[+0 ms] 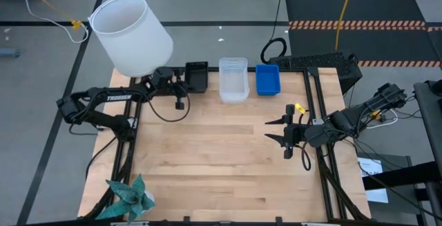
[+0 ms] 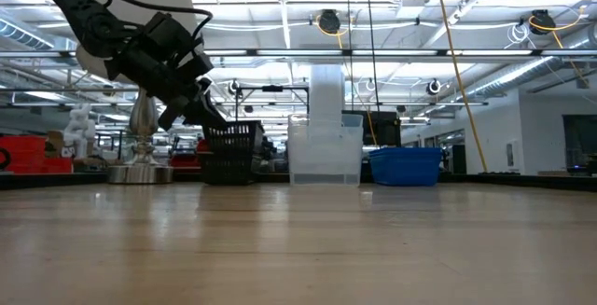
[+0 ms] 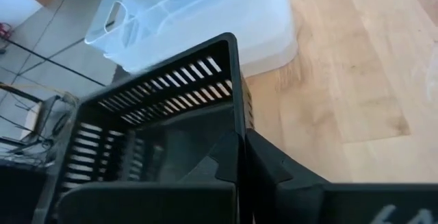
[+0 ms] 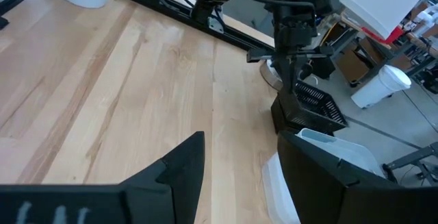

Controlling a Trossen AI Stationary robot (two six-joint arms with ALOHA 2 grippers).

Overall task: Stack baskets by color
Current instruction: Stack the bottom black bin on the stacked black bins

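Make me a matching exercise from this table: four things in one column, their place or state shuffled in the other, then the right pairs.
Things
1. black basket
2. clear basket
3. blue basket
4. right gripper

Places or states
A. open, holding nothing, over bare wood
B. middle of the row at the table's far edge
C. gripped at its rim by the left gripper
D. end of the row nearest the right arm

Pairs: 1-C, 2-B, 3-D, 4-A

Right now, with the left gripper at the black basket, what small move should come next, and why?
Probably open the left gripper and draw back. It is shut on the black basket's wall, and the black, clear and blue stacks already stand in a row. The right gripper waits open.
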